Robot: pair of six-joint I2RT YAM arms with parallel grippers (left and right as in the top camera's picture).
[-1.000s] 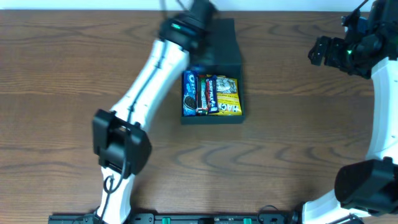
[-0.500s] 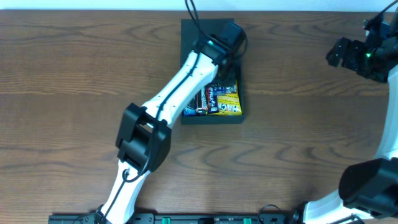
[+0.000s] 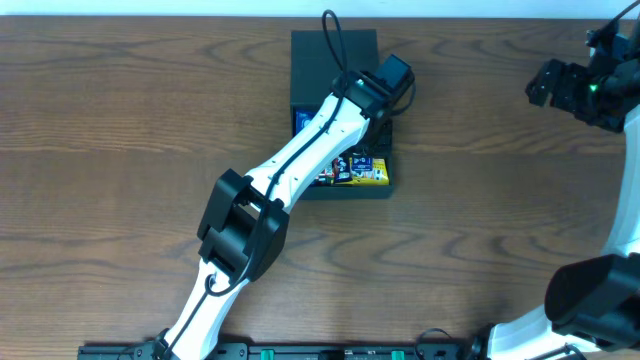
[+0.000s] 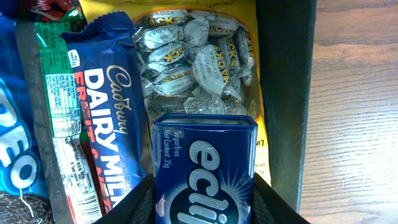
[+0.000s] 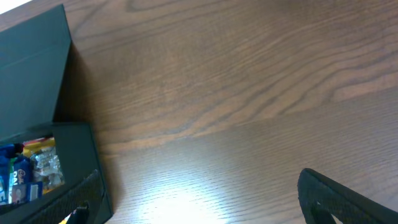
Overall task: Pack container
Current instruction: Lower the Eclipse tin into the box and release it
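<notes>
Table: bare wood around box.
Box: at table's far middle, lid flap up at box's back.
Right gripper: well right of box, fingers wide, empty.
Left gripper: over box's right side, clamped on mint tin.
In box, flat: sweets bag right, chocolate bar middle, cookie pack left.
Mint tin: above sweets bag, not yet released.
Judgement: nearly packed; tin drop and lid closing remain.

Dark teal-black, matte, on the container. Deep blue tin with white letters. Blue-violet chocolate bar with white and red print. Yellow bag of silver-wrapped sweets. Bright blue biscuit packet. Brown wood grain on the table. White arm with black joints.
</notes>
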